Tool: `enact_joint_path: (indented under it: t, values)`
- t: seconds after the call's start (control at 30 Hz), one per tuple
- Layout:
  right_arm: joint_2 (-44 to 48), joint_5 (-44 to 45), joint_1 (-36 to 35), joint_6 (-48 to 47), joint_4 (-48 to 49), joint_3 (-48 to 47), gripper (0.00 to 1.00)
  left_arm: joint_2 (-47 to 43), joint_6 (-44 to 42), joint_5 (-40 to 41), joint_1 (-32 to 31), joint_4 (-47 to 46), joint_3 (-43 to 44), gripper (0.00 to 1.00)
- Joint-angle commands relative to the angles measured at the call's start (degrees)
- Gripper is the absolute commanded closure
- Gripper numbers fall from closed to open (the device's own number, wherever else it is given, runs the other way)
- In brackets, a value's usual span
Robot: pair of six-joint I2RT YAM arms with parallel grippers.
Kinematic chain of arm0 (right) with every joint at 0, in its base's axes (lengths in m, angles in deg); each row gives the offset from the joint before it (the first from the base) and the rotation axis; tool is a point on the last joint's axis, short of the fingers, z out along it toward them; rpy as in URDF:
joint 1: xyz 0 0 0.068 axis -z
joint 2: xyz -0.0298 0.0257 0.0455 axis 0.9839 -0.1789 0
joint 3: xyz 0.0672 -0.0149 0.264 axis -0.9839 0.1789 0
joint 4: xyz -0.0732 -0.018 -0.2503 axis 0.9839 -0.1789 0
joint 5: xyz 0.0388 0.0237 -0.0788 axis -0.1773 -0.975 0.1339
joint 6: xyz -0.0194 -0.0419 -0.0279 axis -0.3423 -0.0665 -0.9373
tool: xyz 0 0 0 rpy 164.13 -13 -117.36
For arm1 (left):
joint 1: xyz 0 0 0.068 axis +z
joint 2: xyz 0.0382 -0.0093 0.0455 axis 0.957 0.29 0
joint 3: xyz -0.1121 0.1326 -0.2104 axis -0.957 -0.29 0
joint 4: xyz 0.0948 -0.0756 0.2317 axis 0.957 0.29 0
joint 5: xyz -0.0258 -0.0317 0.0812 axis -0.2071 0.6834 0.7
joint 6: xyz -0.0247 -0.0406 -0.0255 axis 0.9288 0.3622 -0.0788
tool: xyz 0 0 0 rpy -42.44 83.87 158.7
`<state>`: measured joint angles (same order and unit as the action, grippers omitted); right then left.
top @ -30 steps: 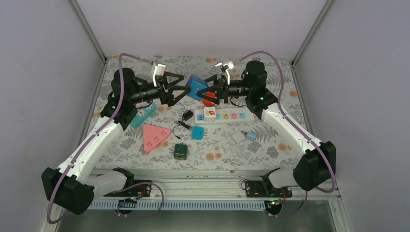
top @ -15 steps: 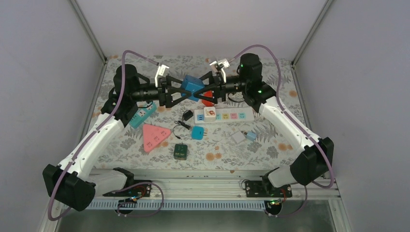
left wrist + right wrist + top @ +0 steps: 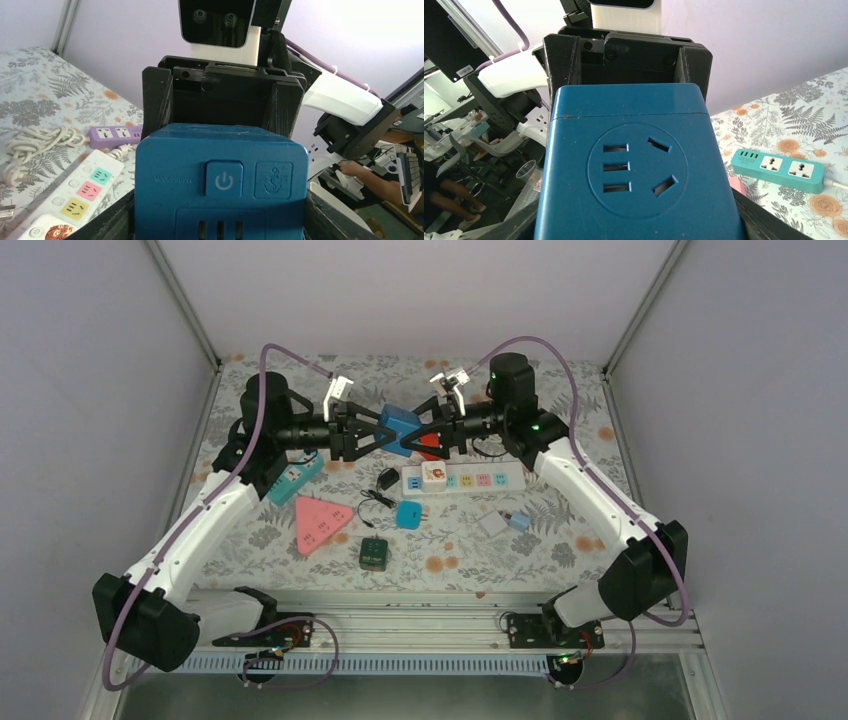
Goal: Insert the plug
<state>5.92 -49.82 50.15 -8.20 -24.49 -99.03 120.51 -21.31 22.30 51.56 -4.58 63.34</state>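
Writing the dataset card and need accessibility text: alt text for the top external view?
Above a floral-patterned table, the left gripper and right gripper meet, both clamped on one blue plastic cube-shaped socket adapter held in the air. On the table below it lie a white power strip and a pink triangular socket block.

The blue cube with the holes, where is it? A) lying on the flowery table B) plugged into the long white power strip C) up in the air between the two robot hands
C: the blue cube is off the table, held between the left gripper and the right gripper.
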Motion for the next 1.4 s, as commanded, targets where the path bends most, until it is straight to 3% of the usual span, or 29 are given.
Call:
enact_joint_path:
  t: [0.0,0.07,0.2,0.27,0.33,0.47,0.57,0.7,0.93,1.37]
  values:
    - [-1.4,-1.09,-0.5,-1.83,0.88,-1.12,0.59,1.14,0.29,-0.37,0.36,2.07,-0.07,0.51]
    - [-1.65,-0.3,-0.45,-0.84,1.25,-0.94,0.48,1.33,-1.22,1.01,0.35,3.62,0.0,0.53]
    - [0.08,4.82,0.25,2.28,4.84,2.29,0.09,1.18,-4.05,8.75,1.63,8.94,0.11,0.54]
    - [1.61,9.52,1.47,5.19,7.3,4.97,0.0,0.55,-4.53,15.43,3.29,12.25,-0.51,0.54]
    - [3.02,16.7,2.53,7.37,7.9,7.11,0.0,-0.31,-4.08,24.8,5.2,15.51,-1.71,0.54]
    - [3.79,37.96,2.93,13.25,0.65,8.34,0.02,-0.97,-2.66,52.12,6.48,25.54,-3.04,0.53]
    - [5.5,47.12,2.92,17.88,0.02,12.3,0.03,-0.67,-1.22,63.53,7.37,30.29,-3.78,0.53]
    - [7.67,53.35,2.91,22.04,1.74,17.2,0.03,1.08,1.71,67.93,8.05,31.82,-5.25,0.53]
    - [6.42,56.76,2.91,22.47,-1.65,17.05,0.04,2.38,6.61,78.29,8.09,33.61,-6.06,0.51]
    - [6.22,59.78,2.99,23.04,-2.58,18.15,0.03,11.55,22.84,81.31,8.39,38.55,-1.64,0.47]
